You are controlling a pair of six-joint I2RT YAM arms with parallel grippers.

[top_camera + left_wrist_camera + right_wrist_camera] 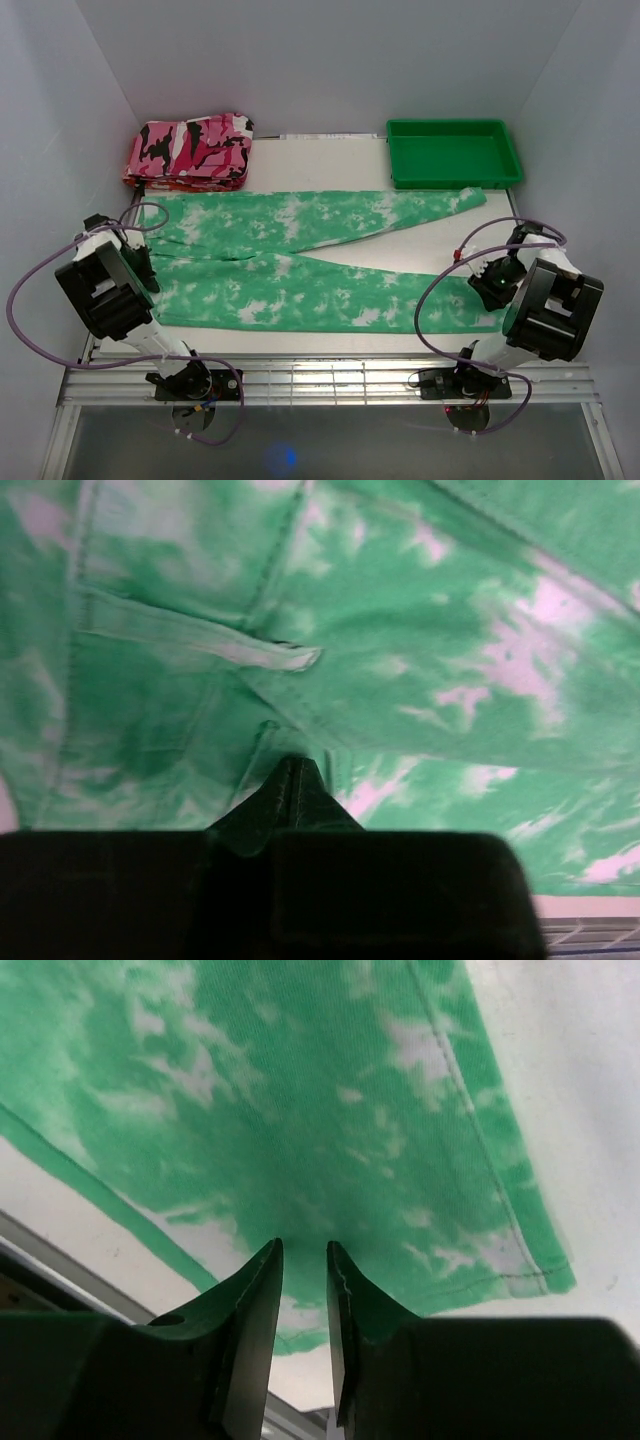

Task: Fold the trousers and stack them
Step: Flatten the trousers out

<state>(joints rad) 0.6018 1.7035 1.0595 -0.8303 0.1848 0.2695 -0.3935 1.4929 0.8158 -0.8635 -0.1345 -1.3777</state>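
Note:
The trousers [300,290], bright green with white blotches, lie spread flat across the table, waist at the left and both legs running right. My left gripper [143,262] sits at the waist's left edge. In the left wrist view its fingertips meet with puckered cloth [450,630] pinched at the tips of the left gripper [292,765]. My right gripper [488,283] is at the cuff end of the near leg. In the right wrist view the right gripper [303,1247] has its jaws drawn to a narrow gap, with green cloth [300,1080] lying flat beyond the tips.
A folded pink, black and white camouflage cloth [190,150] lies at the back left. A green plastic tray [450,124] stands at the back right, close to the far leg's cuff. Bare white table [430,240] shows between the legs. Metal rails [330,380] line the near edge.

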